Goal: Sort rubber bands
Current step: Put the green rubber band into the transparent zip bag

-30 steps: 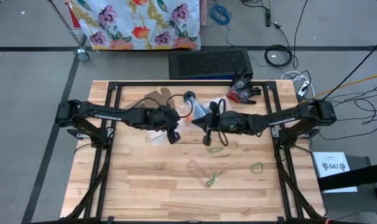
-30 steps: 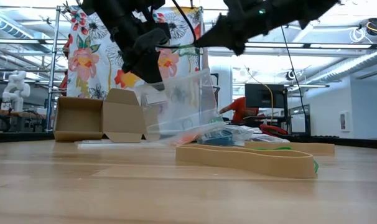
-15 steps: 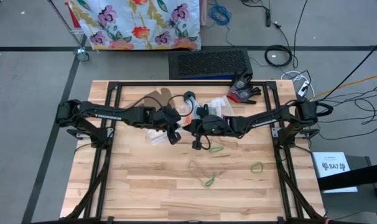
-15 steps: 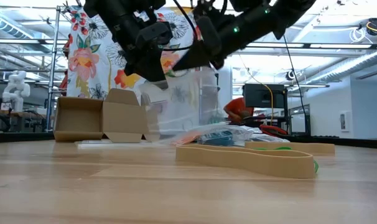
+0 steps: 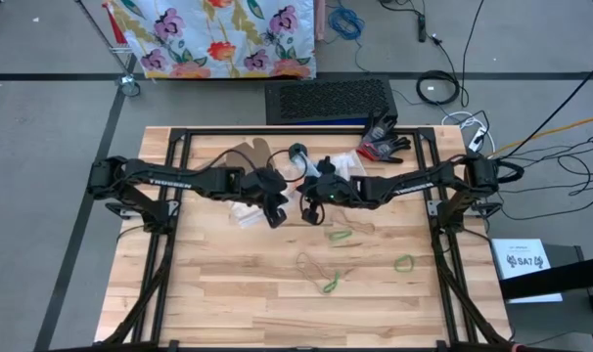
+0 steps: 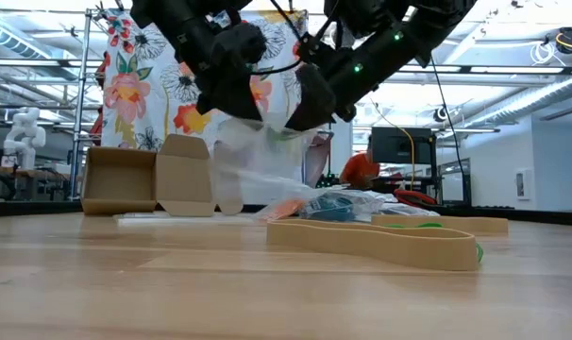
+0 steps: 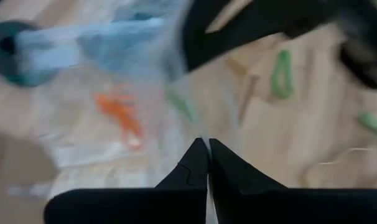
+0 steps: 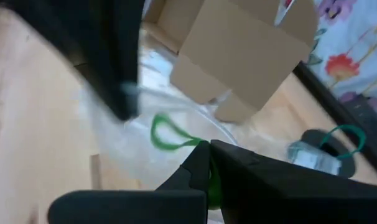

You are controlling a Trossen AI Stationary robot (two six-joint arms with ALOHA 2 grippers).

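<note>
Sorting looks well under way to us: left gripper (image 5: pixel 274 217) pinches a clear bag (image 6: pixel 258 165) aloft, right gripper (image 8: pixel 208 163) clamps a green band (image 8: pixel 167 138) at its mouth, while several rubber bands (image 5: pixel 333 281) lie loose on the table (image 5: pixel 218 293).

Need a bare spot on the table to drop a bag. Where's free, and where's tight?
Free: the near-left wood, left of the tan band and below the left gripper; also the near edge under the green bands. Tight: the far middle, where both grippers meet at the clear bag, beside the cardboard box.
</note>
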